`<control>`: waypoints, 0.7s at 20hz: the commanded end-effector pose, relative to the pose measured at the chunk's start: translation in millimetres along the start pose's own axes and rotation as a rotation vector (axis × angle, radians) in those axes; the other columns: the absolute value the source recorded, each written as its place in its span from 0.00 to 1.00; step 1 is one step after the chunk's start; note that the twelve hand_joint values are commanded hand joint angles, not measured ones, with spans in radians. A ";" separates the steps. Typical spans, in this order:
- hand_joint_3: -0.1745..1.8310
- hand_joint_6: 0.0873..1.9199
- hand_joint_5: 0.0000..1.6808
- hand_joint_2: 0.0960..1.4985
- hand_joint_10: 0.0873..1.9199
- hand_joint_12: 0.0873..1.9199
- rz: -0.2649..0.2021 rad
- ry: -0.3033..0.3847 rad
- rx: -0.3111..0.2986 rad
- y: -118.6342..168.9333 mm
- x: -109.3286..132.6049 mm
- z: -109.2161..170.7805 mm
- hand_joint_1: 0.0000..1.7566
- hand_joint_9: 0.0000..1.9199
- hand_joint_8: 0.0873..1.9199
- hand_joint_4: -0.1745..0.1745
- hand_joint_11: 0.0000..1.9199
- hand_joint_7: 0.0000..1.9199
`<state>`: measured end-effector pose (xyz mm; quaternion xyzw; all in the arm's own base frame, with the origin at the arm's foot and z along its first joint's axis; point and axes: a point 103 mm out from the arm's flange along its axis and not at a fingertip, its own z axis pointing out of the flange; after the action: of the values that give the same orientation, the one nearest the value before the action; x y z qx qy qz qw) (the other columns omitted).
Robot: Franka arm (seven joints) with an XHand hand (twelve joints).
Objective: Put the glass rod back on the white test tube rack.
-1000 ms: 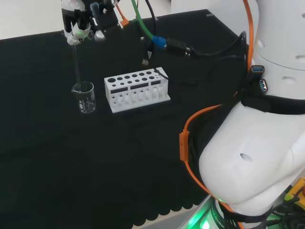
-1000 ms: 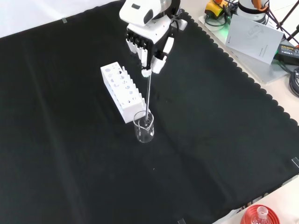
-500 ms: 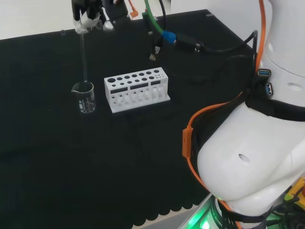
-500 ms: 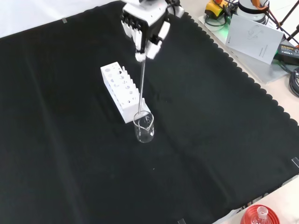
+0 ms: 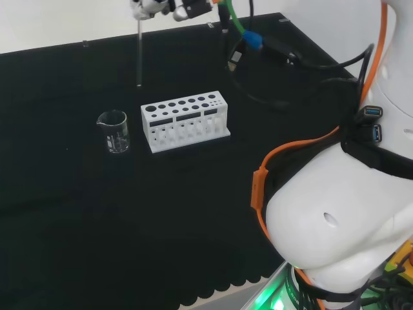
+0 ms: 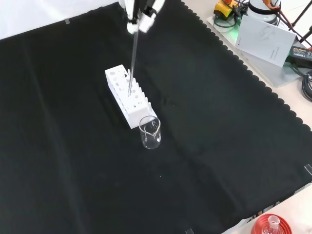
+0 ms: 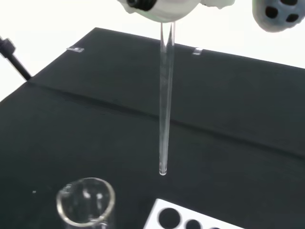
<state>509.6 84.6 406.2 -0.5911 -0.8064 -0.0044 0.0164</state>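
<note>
Glass rod hangs upright in the air, held by its top end in the hand at the upper edge of the head view, the fingers curled and pinched round the upper tip so that the whole length points straight down. Taking the head view from left to right: the small clear beaker stands on the black cloth at the left and looks empty, with the rod's lower end well above it and off towards the rack; just beside the beaker comes the white test tube rack, its rows of holes facing up; farther right are the cables and then the arm's own white links. Holding the rod vertical and high seems sensible, since a rod that clears the beaker's rim can be carried sideways without knocking it, and a plumb rod will drop cleanly into a hole. In the front view the rod's tip lies over the rack's middle holes, though it is plainly above them and touching nothing. The wrist view shows the free end poised near the rack's end holes with the beaker alongside. Remaining work, as I judge it, is to line the tip over one hole and lower it.
</note>
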 end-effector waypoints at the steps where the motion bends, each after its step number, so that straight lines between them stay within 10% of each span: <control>1: 0.00 0.00 0.87 0.66 0.00 0.15 0.043 0.013 -0.012 -17.7 -42.0 -2.0 0.76 0.94 0.00 0.00 0.88 0.86; 14: 0.00 0.00 0.87 0.65 0.00 0.15 0.099 0.021 0.007 -26.0 -94.4 9.0 0.76 0.95 0.00 0.00 0.88 0.86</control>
<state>510.8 -1.4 398.1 -0.6254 -0.7799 -0.0096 0.0252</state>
